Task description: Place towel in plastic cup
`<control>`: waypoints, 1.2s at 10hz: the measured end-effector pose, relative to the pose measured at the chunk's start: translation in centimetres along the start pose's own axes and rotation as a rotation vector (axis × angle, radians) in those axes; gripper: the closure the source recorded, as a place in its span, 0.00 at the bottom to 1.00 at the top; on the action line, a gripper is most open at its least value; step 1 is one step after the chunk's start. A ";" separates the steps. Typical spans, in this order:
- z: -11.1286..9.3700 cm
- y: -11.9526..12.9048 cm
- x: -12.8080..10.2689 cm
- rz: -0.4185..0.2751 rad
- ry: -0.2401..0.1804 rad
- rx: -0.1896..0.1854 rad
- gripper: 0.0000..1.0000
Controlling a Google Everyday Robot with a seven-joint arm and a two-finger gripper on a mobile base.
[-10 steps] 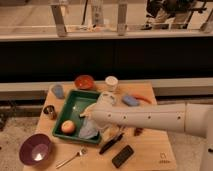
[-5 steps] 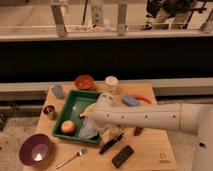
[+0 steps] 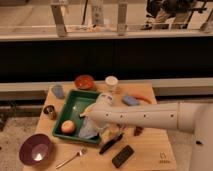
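Lab, perhaps — pincer (image 3: 89,118) above cluttered table (image 3: 150,146).

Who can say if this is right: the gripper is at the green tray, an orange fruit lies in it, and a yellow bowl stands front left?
One slip: the camera view shows the front-left bowl is purple, not yellow. The gripper is at the green tray, and an orange fruit lies in it.

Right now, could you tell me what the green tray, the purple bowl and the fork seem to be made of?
Green tray: likely plastic, uniform matte colour. Purple bowl: plastic or glazed ceramic, with a glossy highlight inside. Fork: probably metal, silvery sheen. The tool is over the tray, by the towel.
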 end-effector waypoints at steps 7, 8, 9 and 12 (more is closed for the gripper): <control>-1.9 -2.0 -0.4 -0.016 0.024 -0.084 0.20; -2.2 -2.2 -0.2 -0.014 0.031 -0.098 0.20; -2.4 -2.5 -0.3 -0.015 0.033 -0.110 0.20; -2.5 -2.6 -0.3 -0.017 0.036 -0.117 0.20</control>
